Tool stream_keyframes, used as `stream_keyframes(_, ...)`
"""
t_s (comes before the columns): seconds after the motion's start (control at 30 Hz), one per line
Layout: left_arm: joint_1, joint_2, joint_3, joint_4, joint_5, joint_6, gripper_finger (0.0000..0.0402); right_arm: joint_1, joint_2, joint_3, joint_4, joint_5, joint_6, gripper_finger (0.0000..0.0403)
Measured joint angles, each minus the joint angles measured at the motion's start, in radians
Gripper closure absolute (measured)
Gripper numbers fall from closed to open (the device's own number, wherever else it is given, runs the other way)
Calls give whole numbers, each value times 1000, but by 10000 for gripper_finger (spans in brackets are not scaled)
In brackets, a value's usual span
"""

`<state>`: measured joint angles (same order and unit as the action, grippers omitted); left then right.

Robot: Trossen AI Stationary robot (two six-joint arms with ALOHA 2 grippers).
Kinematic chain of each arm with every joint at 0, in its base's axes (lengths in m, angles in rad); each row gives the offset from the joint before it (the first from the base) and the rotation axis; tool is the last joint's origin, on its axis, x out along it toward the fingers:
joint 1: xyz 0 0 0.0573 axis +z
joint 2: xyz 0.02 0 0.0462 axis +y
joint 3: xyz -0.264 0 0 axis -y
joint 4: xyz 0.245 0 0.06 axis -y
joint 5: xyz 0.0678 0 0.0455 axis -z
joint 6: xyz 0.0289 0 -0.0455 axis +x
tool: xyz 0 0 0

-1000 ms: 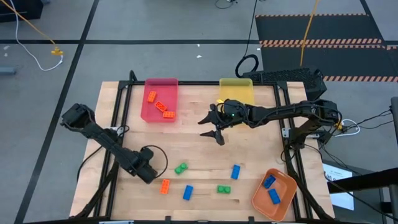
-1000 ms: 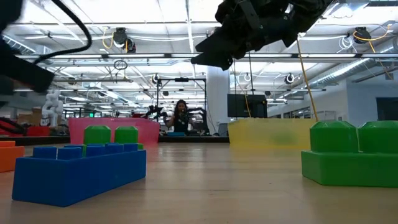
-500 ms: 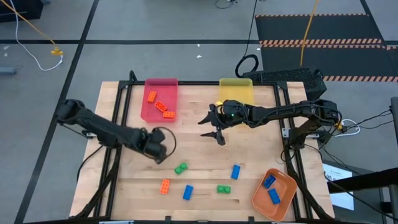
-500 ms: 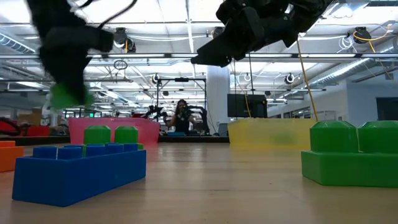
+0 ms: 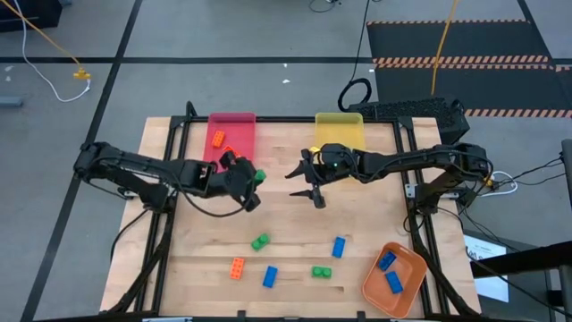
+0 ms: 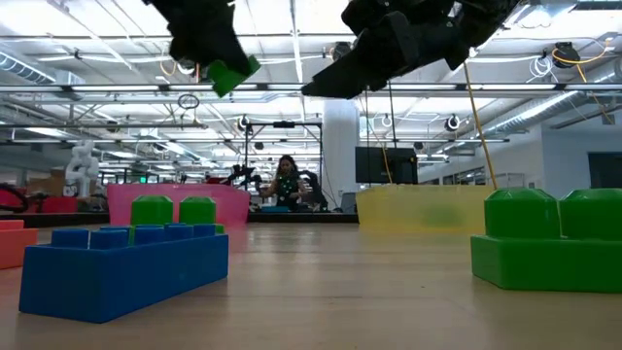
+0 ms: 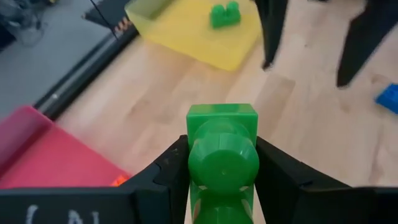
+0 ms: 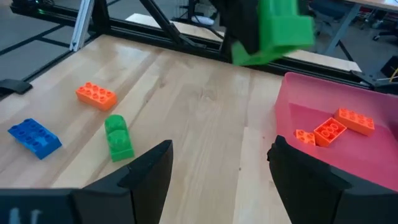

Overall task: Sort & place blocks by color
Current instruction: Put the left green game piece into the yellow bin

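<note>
A: Which step is this?

B: A carry, I'd say. The left gripper (image 5: 253,182) has its fingers pinching a green block (image 7: 221,158), lifted clear of the bench (image 5: 286,228) just beside the pink tray (image 5: 230,123), between that tray and the right gripper (image 5: 307,182).

A: And the right one?

B: It hangs above the middle of the bench, in front of the yellow tray (image 5: 340,130), fingers spread and holding nothing.

A: Where does the green go?

B: Judging by the sorting so far, the yellow tray: the left wrist view shows another green block (image 7: 225,14) already lying in it. The pink tray has orange blocks (image 8: 334,127) and the orange tray (image 5: 393,279) has blue blocks (image 5: 390,272).

A: So what does the next move need?

B: The left arm has to hold the block out for the right gripper to take to the yellow tray. The right gripper sits close by, so the carried block should be handed to it, then be let go over the tray floor, not the rim.

A: What's left on the bench?

B: Two green, two blue and one orange block (image 5: 237,267), all on the near half
</note>
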<state>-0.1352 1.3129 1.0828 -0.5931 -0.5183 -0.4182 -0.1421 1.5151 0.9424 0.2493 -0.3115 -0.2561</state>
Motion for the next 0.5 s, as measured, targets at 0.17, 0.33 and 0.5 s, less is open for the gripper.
stream_keyframes(0.17, 18, 3, 0, 32, -47, 22, 257, -15, -65, 0, -134, 0, 0, 151)
stream_keyframes(0.33, 18, 10, -1, 133, -51, 79, 256, -21, -107, 0, -172, 1, 23, 151)
stream_keyframes(0.5, 17, 10, -1, 150, -50, 102, 259, -22, -112, 0, -224, 74, 12, 151)
